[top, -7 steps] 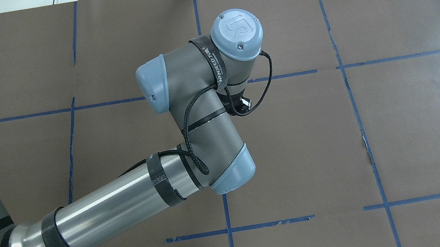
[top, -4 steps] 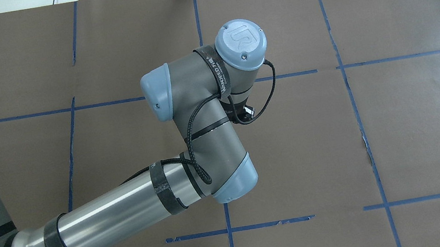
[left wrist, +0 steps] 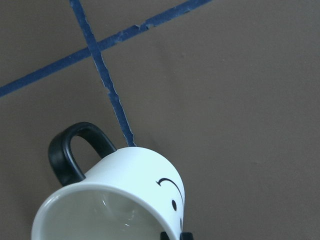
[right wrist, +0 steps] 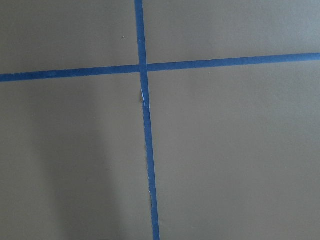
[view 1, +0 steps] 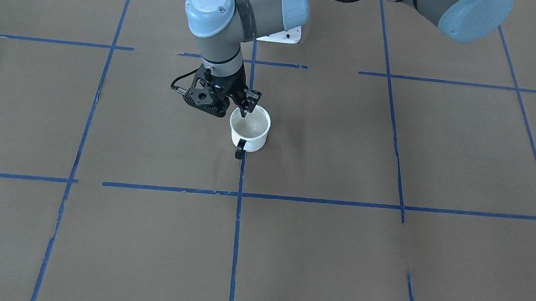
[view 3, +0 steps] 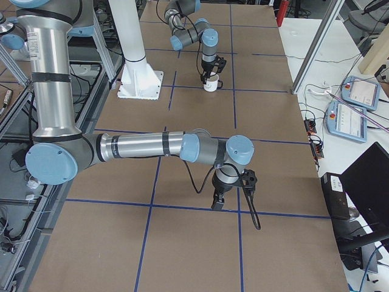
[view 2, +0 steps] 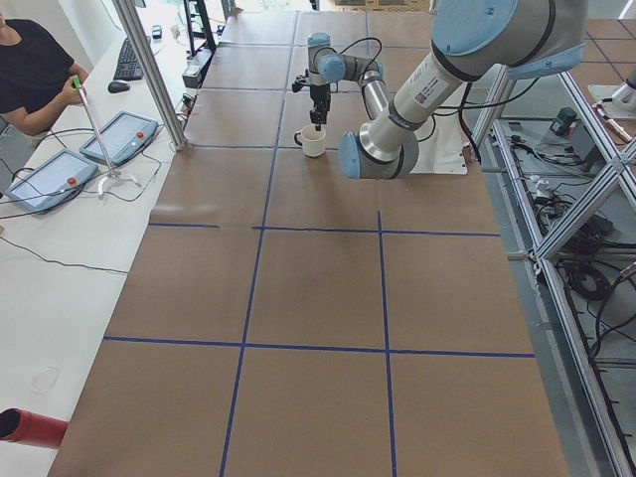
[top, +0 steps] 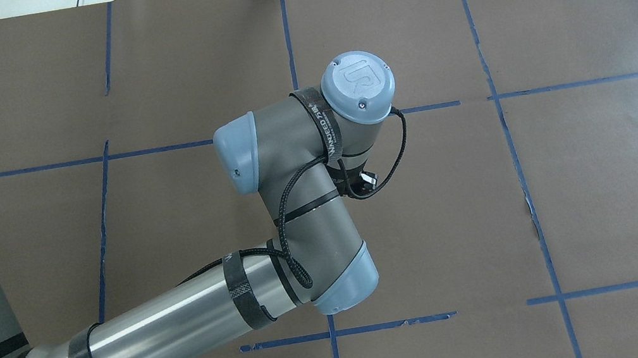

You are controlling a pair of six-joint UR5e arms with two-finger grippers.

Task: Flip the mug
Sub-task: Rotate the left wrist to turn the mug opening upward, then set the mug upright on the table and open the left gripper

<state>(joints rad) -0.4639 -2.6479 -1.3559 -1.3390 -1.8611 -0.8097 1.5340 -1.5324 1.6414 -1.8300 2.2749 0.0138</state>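
The white mug [view 1: 250, 131] is upright, mouth up, near a blue tape line, its dark loop handle [view 1: 240, 150] pointing away from the robot. My left gripper [view 1: 245, 109] comes down from above and is opening at the mug's rim on the robot's side. In the left wrist view the mug [left wrist: 135, 180] shows its smiley face and handle. In the overhead view my left wrist [top: 357, 86] hides both mug and gripper. My right gripper [view 3: 217, 204] hangs low over the table far from the mug [view 3: 211, 86]. I cannot tell whether it is open or shut.
Brown paper with blue tape lines [view 1: 238, 195] covers the table. A white base plate [view 1: 286, 35] lies at the robot's edge. A person [view 2: 30, 70] sits past the table's far side with tablets [view 2: 119, 137].
In the overhead view my left wrist has moved toward the robot's side of the table, and the forearm has shifted a little with it.
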